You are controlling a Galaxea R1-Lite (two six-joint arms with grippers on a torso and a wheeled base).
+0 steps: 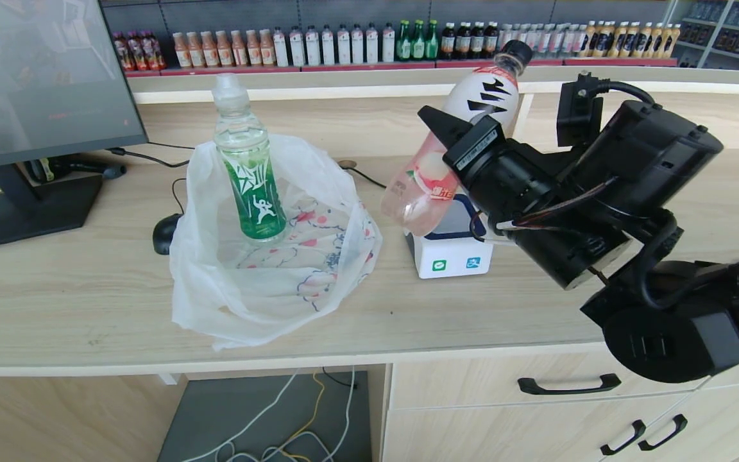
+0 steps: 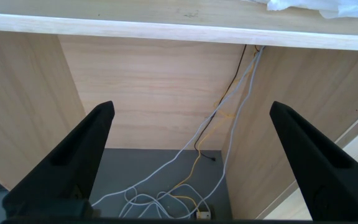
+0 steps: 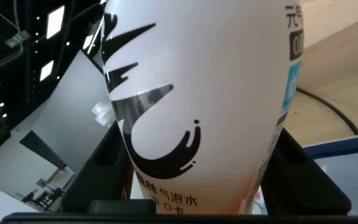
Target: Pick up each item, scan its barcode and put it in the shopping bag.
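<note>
Glossy white-sleeved bottle — between black jaws

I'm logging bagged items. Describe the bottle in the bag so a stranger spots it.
On the wooden counter, beside the dark monitor, sits a white plastic bag. Upright in it stands a clear green-labelled bottle; the pink-and-white bottle tilts over the white scanner.

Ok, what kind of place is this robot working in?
Probably a shop checkout: a barcode scanner beside a plastic shopping bag on the wooden counter, and shelves of bottled drinks behind.
</note>
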